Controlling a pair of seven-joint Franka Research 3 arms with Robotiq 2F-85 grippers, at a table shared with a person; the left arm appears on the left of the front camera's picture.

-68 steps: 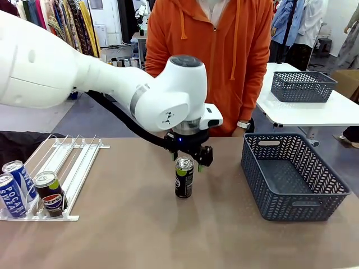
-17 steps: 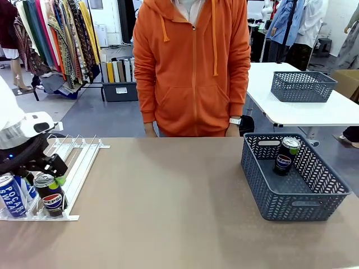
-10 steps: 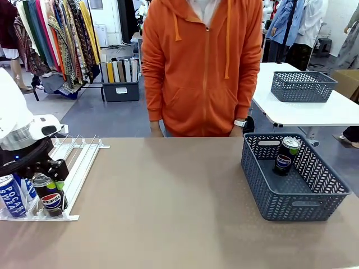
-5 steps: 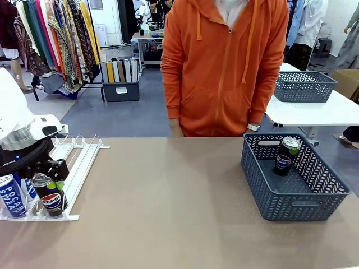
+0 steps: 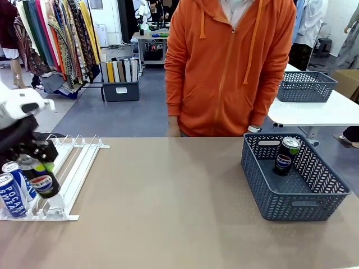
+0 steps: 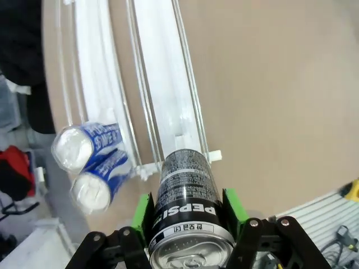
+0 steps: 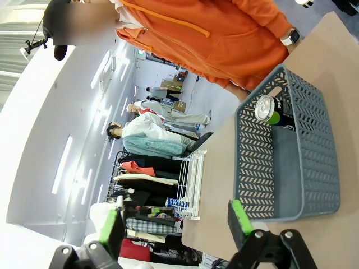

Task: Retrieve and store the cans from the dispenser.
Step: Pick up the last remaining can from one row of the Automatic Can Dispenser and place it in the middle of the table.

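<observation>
Dark aluminium can [image 6: 187, 193] in left pincer [image 6: 189, 213]

I see a dark Pepsi can [image 5: 40, 182] held tilted over the front of the dispenser [image 5: 78, 159], clamped between my left pincer's [image 6: 189, 208] green pads. Two blue-and-white Pocari Sweat cans [image 5: 12, 193] sit side by side at the clear rack's low end. A black-and-green can [image 5: 285, 154] stands upright in the grey basket [image 5: 297, 204].
</observation>
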